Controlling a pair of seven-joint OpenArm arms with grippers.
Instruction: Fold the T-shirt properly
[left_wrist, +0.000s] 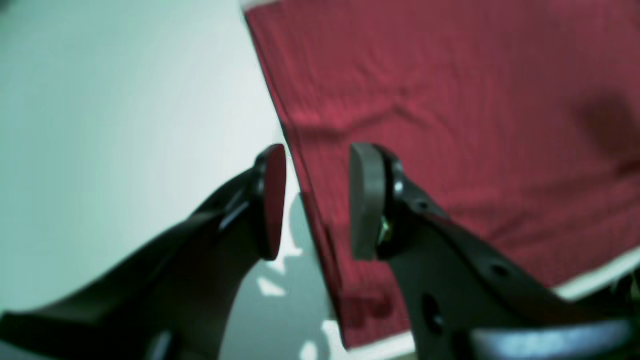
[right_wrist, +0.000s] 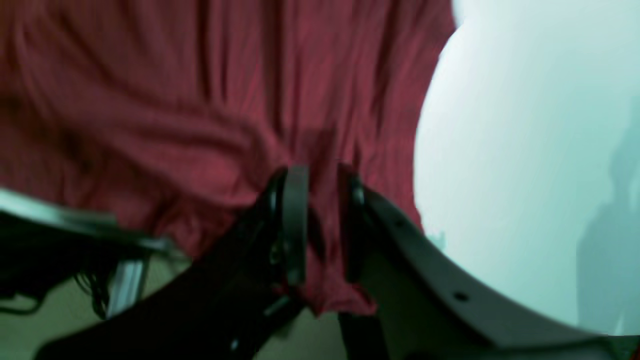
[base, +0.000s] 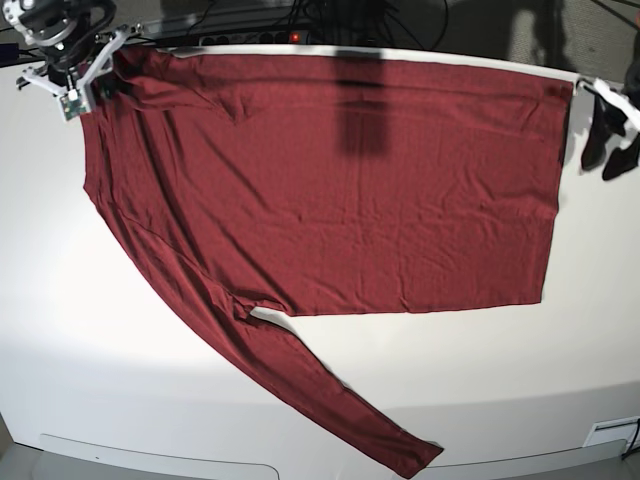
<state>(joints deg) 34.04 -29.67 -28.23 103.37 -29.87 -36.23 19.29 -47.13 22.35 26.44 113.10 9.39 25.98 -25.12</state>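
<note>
Left gripper (left_wrist: 318, 200): jaws partly open, empty, astride the T-shirt (base: 330, 190) edge.
Right gripper (right_wrist: 320, 225): narrow, nothing between its jaws.
Progress: shirt spread flat; folding not yet begun.

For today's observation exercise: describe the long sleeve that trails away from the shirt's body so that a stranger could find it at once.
Start at the white table, mostly covered by the maroon T-shirt spread flat. From the body's lower edge, the sleeve runs diagonally toward the table's near edge. It is the only narrow strip of cloth lying apart from the wide body.
</note>
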